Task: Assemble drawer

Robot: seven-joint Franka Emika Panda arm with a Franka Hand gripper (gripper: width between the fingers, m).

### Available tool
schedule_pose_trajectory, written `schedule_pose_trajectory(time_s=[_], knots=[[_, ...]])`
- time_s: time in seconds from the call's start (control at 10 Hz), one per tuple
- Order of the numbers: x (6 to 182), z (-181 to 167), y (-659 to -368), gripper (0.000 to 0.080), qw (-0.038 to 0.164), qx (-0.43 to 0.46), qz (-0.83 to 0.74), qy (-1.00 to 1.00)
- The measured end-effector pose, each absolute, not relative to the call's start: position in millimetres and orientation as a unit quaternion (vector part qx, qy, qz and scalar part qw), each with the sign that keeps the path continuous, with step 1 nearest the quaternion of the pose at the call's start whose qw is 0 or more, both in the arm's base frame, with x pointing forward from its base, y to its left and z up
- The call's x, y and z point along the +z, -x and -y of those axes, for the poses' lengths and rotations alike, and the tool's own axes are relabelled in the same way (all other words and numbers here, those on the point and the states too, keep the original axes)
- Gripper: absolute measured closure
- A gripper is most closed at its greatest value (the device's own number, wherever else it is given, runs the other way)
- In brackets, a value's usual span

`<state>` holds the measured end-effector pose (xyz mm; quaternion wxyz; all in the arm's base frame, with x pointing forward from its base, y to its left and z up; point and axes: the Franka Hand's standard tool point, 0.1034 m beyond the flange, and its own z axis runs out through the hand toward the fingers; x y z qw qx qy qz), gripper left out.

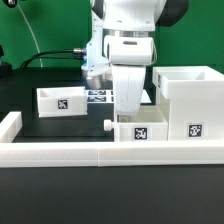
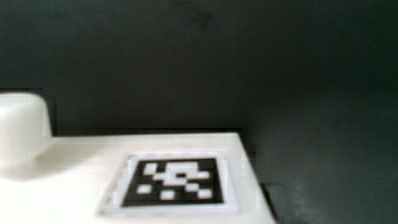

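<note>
The tall white housing (image 1: 185, 98) stands at the exterior view's right, open on top, with a tag on its front. One small tagged tray (image 1: 62, 100) sits at the left on the black table. The second tray (image 1: 142, 129) lies just behind the rail, next to the housing, its knob (image 1: 107, 126) pointing left. My gripper (image 1: 128, 110) hangs directly over this tray, and its fingertips are hidden behind the tray's wall. The wrist view shows a white tagged face (image 2: 175, 182) very close and a rounded white piece (image 2: 18, 135). No fingers show there.
The long low white rail (image 1: 60, 151) runs across the front, with a side rail running back at the left (image 1: 10, 125). The marker board (image 1: 98, 97) lies behind the arm. A black cable (image 1: 50, 57) runs along the back by the green wall.
</note>
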<state>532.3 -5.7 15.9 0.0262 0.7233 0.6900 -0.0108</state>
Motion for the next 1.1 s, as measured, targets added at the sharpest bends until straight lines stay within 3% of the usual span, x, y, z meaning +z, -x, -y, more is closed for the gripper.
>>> schedule_pose_trajectory(time_s=[1.1], knots=[[12.0, -3.0, -528.8, 0.0755, 0.027, -0.017, -0.694, -0.719]])
